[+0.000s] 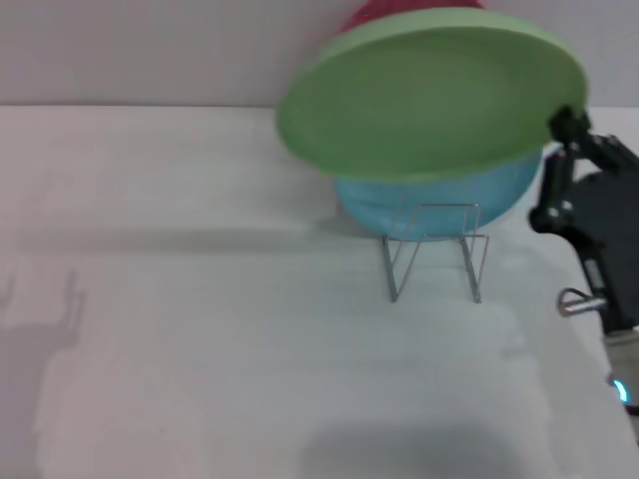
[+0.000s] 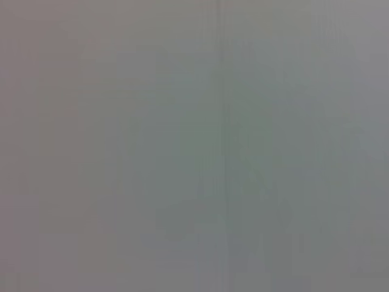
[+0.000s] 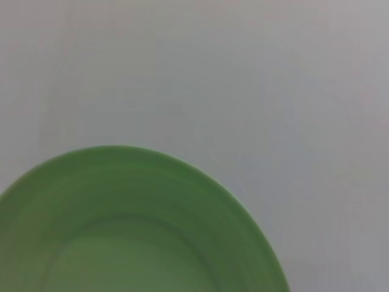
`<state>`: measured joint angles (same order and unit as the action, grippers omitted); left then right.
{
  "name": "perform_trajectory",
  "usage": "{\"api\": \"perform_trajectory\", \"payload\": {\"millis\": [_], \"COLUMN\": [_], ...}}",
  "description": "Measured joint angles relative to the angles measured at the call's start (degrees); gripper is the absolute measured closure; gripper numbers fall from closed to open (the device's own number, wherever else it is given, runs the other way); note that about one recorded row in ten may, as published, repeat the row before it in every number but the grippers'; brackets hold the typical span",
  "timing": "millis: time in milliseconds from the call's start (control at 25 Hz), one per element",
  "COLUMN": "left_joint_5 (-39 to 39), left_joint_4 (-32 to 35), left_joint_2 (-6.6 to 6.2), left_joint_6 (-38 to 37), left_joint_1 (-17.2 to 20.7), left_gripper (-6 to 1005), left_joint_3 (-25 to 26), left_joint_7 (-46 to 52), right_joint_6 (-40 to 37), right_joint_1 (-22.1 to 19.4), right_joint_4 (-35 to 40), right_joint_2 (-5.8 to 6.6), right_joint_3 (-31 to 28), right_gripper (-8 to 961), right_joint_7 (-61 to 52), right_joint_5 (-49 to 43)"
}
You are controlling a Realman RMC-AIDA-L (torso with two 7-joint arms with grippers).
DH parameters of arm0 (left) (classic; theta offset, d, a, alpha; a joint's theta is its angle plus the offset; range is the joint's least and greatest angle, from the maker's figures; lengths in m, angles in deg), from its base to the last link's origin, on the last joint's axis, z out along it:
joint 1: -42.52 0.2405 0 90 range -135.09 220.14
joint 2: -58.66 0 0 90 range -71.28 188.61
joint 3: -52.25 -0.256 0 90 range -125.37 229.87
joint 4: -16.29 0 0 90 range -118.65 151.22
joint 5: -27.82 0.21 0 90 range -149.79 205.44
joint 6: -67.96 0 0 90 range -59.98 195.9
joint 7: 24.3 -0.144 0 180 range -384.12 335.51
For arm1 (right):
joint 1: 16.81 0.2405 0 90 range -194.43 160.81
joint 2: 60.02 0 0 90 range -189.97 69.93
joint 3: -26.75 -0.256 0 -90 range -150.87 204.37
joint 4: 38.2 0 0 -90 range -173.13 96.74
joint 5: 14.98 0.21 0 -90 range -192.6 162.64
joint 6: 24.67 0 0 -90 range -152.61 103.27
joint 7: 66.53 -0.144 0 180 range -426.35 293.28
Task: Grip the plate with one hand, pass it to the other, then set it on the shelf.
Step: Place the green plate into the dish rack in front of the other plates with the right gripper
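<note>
The table [image 1: 200, 329] was a plain white surface that filled most of the head view. Directly on it, toward two o'clock from the middle, stood a thin silver wire rack [image 1: 434, 254] with upright loops, and a turquoise plate [image 1: 439, 205] stood propped in it. Soft grey shadows lay on the table at nine o'clock.

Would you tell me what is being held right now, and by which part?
The right pincer holds the light green plate by its right rim.
</note>
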<state>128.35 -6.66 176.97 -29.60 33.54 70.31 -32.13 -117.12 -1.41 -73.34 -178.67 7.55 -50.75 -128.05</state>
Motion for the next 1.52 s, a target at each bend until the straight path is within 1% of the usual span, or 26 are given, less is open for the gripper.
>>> {"api": "perform_trajectory", "payload": {"millis": [200,480,720,1000,1520], "left_joint_5": [0.0,0.0,0.0,0.1,0.1], "left_joint_4": [-0.3,-0.6,-0.8,-0.8,-0.8], "left_joint_2": [-0.08,-0.10,0.03,0.09,0.03], "left_joint_6": [1.4,1.8,2.0,2.0,2.1], "left_joint_1": [-0.1,-0.2,-0.2,-0.2,-0.2], "left_gripper": [309,309,308,309,310], "left_joint_3": [-0.1,-0.2,-0.4,-0.5,-0.5], "left_joint_7": [0.0,0.0,0.1,0.0,0.1], "right_joint_6": [-1.4,-1.2,-0.6,2.6,8.8], "right_joint_1": [-1.8,-2.5,-2.5,-2.4,-2.1], "right_joint_4": [2.8,5.7,9.4,12.3,13.5], "right_joint_2": [0.01,0.25,-0.04,-0.30,-0.52], "right_joint_3": [-0.4,-0.4,-0.4,-0.5,-0.5], "right_gripper": [949,948,949,949,949], "right_joint_7": [-1.0,-3.7,-7.6,-8.9,-9.0], "right_joint_5": [0.2,0.4,0.6,0.7,0.7]}}
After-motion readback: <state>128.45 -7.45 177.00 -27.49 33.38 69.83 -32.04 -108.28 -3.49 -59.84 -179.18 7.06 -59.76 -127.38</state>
